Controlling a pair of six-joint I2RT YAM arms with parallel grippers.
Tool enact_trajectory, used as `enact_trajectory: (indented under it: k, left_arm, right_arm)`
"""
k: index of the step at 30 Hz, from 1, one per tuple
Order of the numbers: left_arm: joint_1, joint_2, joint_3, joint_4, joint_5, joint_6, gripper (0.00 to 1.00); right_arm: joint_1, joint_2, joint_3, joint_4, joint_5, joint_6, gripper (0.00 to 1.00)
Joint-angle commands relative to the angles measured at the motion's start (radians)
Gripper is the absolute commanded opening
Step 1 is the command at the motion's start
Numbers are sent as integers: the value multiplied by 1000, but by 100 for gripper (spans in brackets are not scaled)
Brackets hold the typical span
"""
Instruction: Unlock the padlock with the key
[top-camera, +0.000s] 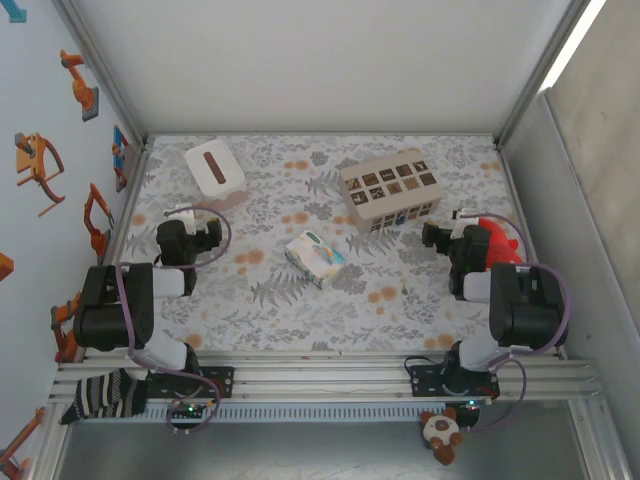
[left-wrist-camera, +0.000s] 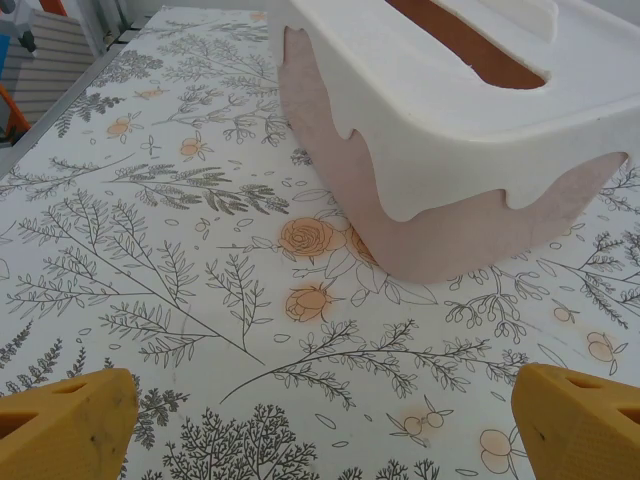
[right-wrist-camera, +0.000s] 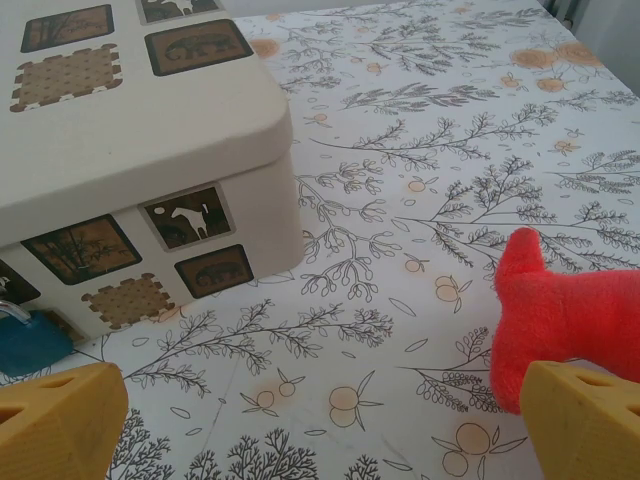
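Right wrist view: the blue padlock (right-wrist-camera: 22, 342) sits at the foot of the patterned box (right-wrist-camera: 140, 150), and both claws are spread and empty.
The right gripper (right-wrist-camera: 320, 425) holds its yellow fingers wide apart over the floral tablecloth (right-wrist-camera: 430, 190), with a red plush toy (right-wrist-camera: 570, 310) near its right finger. The left gripper (left-wrist-camera: 320, 430), equally spread, faces the pink-and-white tissue box (left-wrist-camera: 450, 150). A wipes pack (top-camera: 315, 258) lies mid-table between the arms.

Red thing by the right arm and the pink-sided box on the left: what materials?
Red thing: looks like plush fabric, fuzzy matte nap. Pink-sided box: sides look felt-like, matte; white lid seems smooth moulded plastic or silicone, soft sheen.
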Motion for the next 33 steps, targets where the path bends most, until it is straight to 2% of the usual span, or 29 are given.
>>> enact_trajectory:
  k: [1, 22, 27, 30, 33]
  left_arm:
    - [2, -6, 8, -3, -3, -7, 96]
    - [2, -5, 9, -4, -2, -8, 96]
    - [-4, -25, 0, 7, -11, -3, 96]
    - [-51, -177, 43, -201, -83, 29, 96]
    - [-123, -297, 185, -481, -164, 40, 96]
  right_arm:
    - [3, 0, 28, 4, -6, -13, 99]
    - [3, 0, 28, 4, -6, -13, 100]
    - [2, -23, 35, -15, 26, 5, 96]
    - [1, -162, 38, -139, 76, 20, 95]
    - [2, -328, 93, -374, 87, 36, 95]
